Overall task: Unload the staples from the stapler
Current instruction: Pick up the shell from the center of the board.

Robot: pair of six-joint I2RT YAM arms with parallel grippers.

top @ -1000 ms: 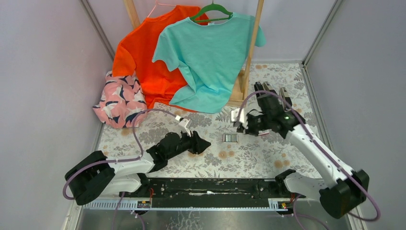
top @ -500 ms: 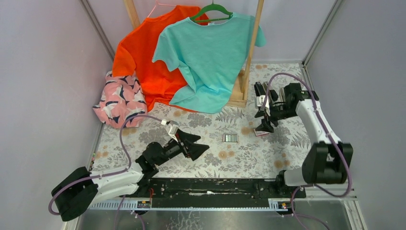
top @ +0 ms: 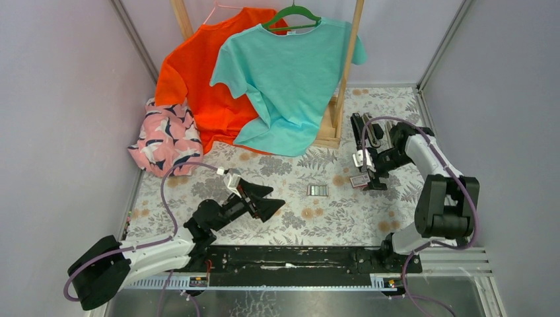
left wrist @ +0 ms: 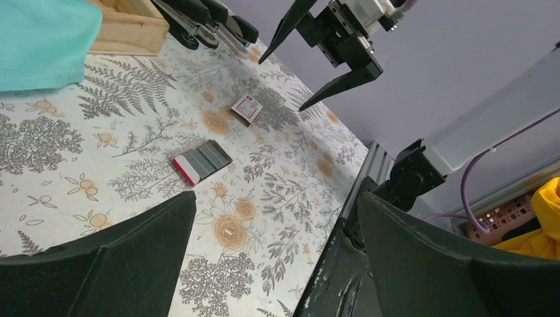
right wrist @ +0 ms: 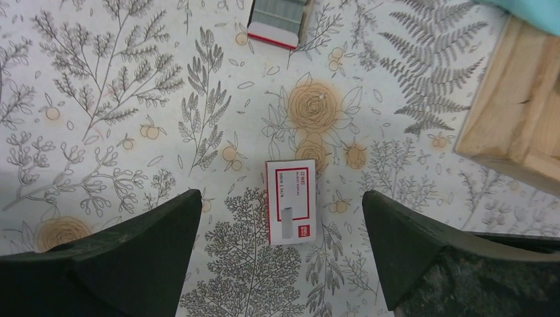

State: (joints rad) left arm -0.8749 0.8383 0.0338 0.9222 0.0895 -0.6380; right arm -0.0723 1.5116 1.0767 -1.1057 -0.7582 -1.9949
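The left arm has drawn back a little, the right has moved down over the small white-and-red box, and the left fingers point(left wrist: 99, 264) and right fingers point(right wrist: 436, 257) have spread wide, holding nothing (a let-go, I'd judge). The staples point(left wrist: 206, 158) lie as grey strips side by side in a red-edged tray mid-counter point(right wrist: 132, 99), well apart from the stapler point(top: 360, 125), which seems open; unloading looks done.

Silvery staples point(left wrist: 206, 157) lie flat side by side; black stapler point(top: 357, 125) lies well beyond them.
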